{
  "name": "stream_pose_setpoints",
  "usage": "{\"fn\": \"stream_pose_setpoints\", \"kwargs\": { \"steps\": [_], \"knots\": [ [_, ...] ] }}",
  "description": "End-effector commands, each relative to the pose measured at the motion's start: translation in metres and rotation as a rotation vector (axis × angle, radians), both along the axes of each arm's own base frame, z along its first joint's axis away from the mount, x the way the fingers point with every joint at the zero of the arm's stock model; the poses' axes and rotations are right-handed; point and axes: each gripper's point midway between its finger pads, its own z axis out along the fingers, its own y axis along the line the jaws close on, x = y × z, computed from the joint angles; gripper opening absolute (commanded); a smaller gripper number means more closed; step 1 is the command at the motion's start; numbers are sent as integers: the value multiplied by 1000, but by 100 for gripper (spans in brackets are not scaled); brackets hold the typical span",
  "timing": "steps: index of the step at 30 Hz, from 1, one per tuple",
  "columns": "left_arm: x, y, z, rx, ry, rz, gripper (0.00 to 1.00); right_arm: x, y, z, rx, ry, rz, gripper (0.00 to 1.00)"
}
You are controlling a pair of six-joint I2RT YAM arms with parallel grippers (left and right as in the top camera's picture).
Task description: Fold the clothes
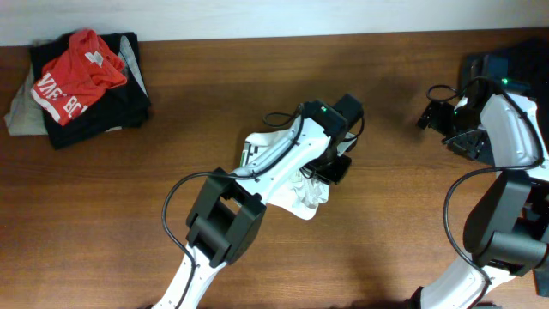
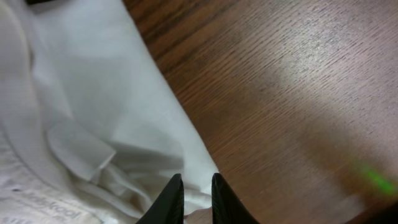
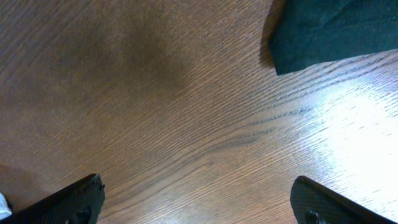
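Observation:
The white shirt (image 1: pixel 296 190) lies bunched at the table's centre, mostly under my left arm. In the left wrist view the shirt (image 2: pixel 93 106) fills the left half, with bare wood to its right. My left gripper (image 2: pixel 198 193) is slightly open and opening at the white shirt's edge; it also shows in the overhead view (image 1: pixel 334 167). My right gripper (image 3: pixel 199 199) is open wide and empty over bare wood, at the table's right in the overhead view (image 1: pixel 437 116). A dark slate garment (image 3: pixel 329 31) lies just beyond it.
A stack of clothes sits at the far left corner: a red garment with white lettering (image 1: pixel 77 73) on top of black (image 1: pixel 99 116) and grey pieces. Bare wood (image 1: pixel 129 215) surrounds the shirt.

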Motion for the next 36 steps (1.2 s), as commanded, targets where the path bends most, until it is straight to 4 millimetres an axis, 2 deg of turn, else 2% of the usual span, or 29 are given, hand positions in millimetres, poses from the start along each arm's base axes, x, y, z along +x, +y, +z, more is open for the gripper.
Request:
{"fn": "stream_pose_setpoints", "kwargs": {
  "steps": [1, 4, 5, 6, 7, 8, 9, 13, 15, 17, 19, 21, 25, 31, 35, 36],
  "knots": [
    [5, -1, -4, 7, -16, -31, 16, 4, -5, 4, -17, -11, -18, 99],
    [16, -11, 46, -60, -92, -52, 16, 4, -5, 4, -17, -11, -18, 99],
    [23, -9, 66, -66, -136, -42, 20, 4, -5, 4, -17, -11, -18, 99],
    [32, -3, 78, -50, -180, -29, 32, 4, -5, 4, -17, -11, -18, 99],
    [43, 9, 89, -15, -229, -7, 45, 4, -5, 4, -17, -11, -18, 99],
    [48, 15, 91, -1, -239, 5, 45, 4, -5, 4, -17, -11, -18, 99],
    [51, 20, 90, 2, -234, 17, 39, 4, -5, 4, -17, -11, -18, 99],
    [63, 54, 66, 92, -172, 94, 40, 4, -5, 4, -17, -11, -18, 99],
    [64, 62, 49, 118, -139, 105, 35, 4, -5, 4, -17, -11, -18, 99],
    [59, 67, 25, 156, -94, 102, 23, 4, -5, 4, -17, -11, -18, 99],
    [57, 69, 9, 181, -63, 121, 17, 4, -5, 4, -17, -11, -18, 99],
    [50, 62, -4, 158, -4, 121, 8, 4, -5, 4, -17, -11, -18, 99],
    [44, 43, -17, 86, 52, 113, 4, 4, -5, 4, -17, -11, -18, 98],
    [40, 22, -21, 53, 22, 77, 4, 4, -5, 4, -17, -11, -18, 99],
    [44, 13, -34, 34, 2, 68, 5, 4, -5, 4, -17, -11, -18, 99],
    [45, 11, -35, 28, -4, 68, 9, 4, -5, 4, -17, -11, -18, 99]
  ]
}}
